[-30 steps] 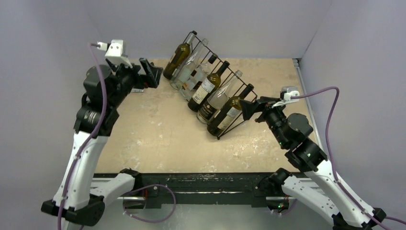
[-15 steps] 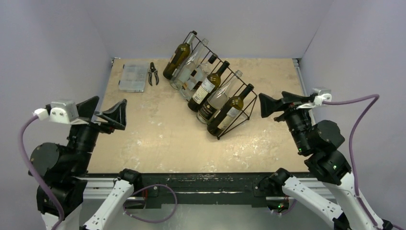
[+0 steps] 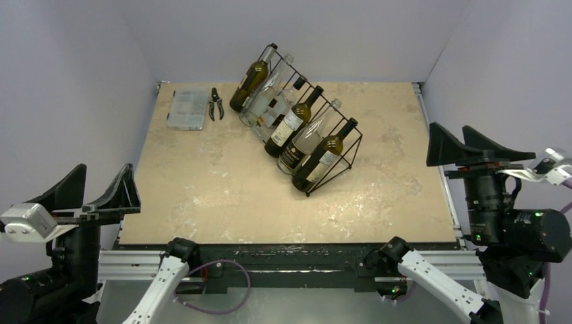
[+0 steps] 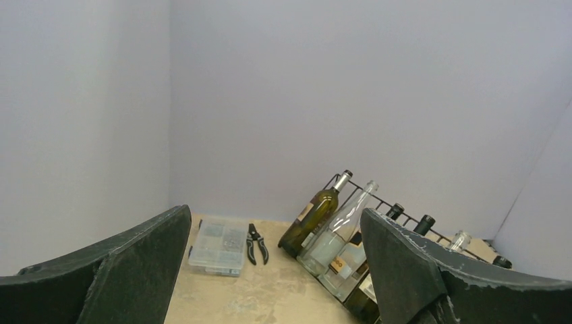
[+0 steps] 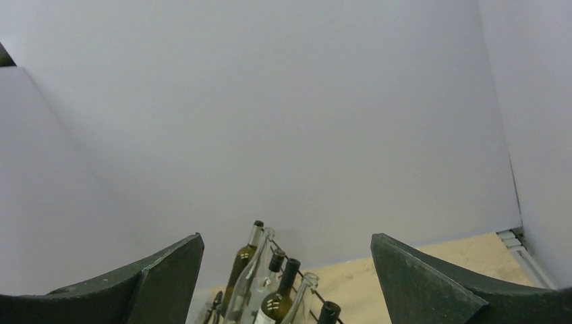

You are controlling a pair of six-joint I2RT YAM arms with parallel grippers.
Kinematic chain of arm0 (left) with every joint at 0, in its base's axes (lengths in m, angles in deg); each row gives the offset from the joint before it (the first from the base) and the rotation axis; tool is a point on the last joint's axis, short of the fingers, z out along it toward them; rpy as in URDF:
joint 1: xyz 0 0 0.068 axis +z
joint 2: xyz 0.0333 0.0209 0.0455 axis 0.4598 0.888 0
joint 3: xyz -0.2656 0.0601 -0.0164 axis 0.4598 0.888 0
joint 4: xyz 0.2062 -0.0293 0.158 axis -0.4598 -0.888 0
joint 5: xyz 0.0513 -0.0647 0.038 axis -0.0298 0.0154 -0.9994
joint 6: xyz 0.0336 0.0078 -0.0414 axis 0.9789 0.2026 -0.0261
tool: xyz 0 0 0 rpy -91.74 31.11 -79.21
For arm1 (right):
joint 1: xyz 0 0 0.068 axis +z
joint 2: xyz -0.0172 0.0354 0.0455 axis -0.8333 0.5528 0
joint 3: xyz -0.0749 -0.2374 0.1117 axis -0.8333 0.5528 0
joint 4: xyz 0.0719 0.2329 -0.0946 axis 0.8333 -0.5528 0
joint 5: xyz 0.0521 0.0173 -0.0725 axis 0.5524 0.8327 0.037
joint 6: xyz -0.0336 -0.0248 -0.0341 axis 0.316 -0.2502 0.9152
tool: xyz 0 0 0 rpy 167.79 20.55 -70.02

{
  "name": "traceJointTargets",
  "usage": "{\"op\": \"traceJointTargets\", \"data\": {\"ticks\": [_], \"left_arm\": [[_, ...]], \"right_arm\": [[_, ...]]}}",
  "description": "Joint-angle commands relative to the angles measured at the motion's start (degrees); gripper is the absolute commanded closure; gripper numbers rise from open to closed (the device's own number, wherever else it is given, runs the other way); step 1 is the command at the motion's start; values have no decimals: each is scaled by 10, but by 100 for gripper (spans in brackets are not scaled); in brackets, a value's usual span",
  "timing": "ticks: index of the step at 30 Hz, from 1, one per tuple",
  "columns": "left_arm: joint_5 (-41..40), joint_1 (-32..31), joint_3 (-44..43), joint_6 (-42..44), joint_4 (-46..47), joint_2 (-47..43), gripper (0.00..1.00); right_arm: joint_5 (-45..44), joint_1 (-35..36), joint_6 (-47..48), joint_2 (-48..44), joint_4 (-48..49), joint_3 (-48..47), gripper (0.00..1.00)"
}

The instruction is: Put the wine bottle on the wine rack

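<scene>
The black wire wine rack (image 3: 358,143) stands diagonally at the back middle of the table. Several bottles lie in its slots, green and clear, necks up. The nearest is a dark green bottle (image 3: 322,158). My left gripper (image 3: 106,169) is open and empty, high over the table's near left corner, far from the rack. My right gripper (image 3: 447,128) is open and empty, beyond the table's right edge. The left wrist view shows open fingers (image 4: 135,263) with the rack (image 4: 375,196) beyond. The right wrist view shows open fingers (image 5: 418,277) and bottle necks (image 5: 273,307) far below.
A clear plastic parts box (image 3: 188,109) and black pliers (image 3: 216,103) lie at the back left corner; both also show in the left wrist view, the box (image 4: 217,246) beside the pliers (image 4: 255,243). Purple walls enclose three sides. A metal rail (image 3: 432,138) runs along the right edge.
Both arms have pulled back from the rack toward the sides and risen close to the camera. The box and pliers came into view. The bottles have not moved.
</scene>
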Motion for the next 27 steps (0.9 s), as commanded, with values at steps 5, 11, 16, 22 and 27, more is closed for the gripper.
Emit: {"op": "traceJointTargets", "data": {"ticks": [5,11,16,22,27], "left_arm": [[-34,4,-18,37,10,-15,3],[-43,4,-18,42,8,-22,3],[-45,4,-19,46,9,-23,3],[-45,5,-20,52,10,-21,3],[-48,4,-18,54,9,-19,3]], "right_arm": [[-52,-3,7,8,-14,-32,1],[-78,-3,-3,25,-41,-50,1],[-78,-3,-6,22,-40,-51,1],[-86,-4,-13,24,-46,-51,1],[-108,-3,4,28,-41,-40,1]]}}
